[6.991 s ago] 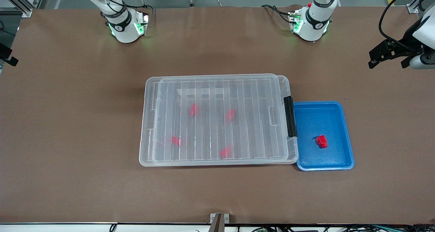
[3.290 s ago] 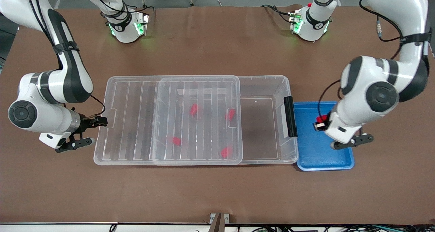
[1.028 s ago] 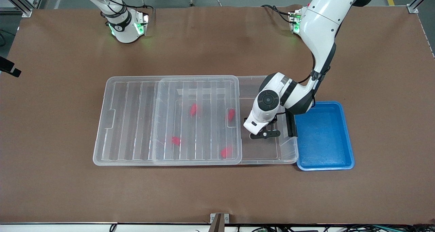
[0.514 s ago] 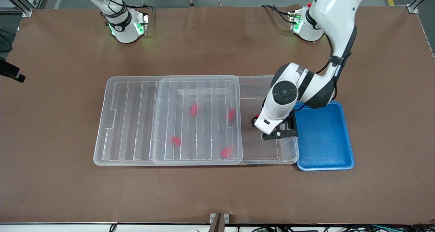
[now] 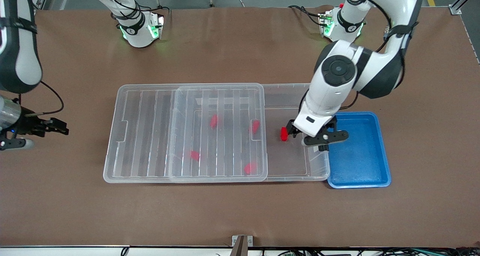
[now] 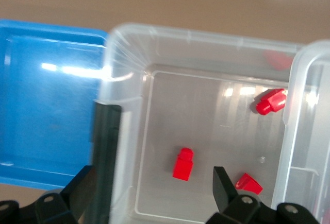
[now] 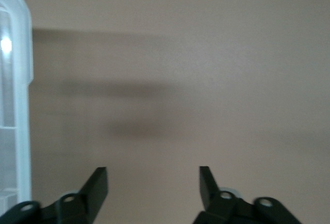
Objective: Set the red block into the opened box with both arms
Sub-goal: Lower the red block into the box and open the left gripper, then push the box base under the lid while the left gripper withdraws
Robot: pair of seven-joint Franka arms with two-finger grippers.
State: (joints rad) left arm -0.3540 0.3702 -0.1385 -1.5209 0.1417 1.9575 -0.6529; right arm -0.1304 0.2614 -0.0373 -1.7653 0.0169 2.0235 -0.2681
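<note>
While the left tool (image 5: 318,138) hangs over the latch end of the box (image 5: 296,175), its fingers (image 6: 223,184) stand spread with nothing between them. Just below the tool, on the uncovered floor of the box, lies the red block (image 6: 182,164), clear of both fingers and near the black latch (image 6: 104,147). Close beside the tool, toward the left arm's end of the worktop (image 5: 240,211), the blue tray (image 5: 382,151) touches the box's latch end. Farther from the tool, the ribbed lid (image 5: 146,132) lies slid partway off, covering the rest of the box and overhanging its end toward the right arm. Four more red blocks (image 5: 213,121) show through the lid. Well apart from all of this, the right tool (image 5: 35,130) hovers over bare worktop off the lid's overhanging end, its fingers (image 7: 97,185) parted and gripping nothing; only the lid's edge (image 7: 20,105) shows beside it.
</note>
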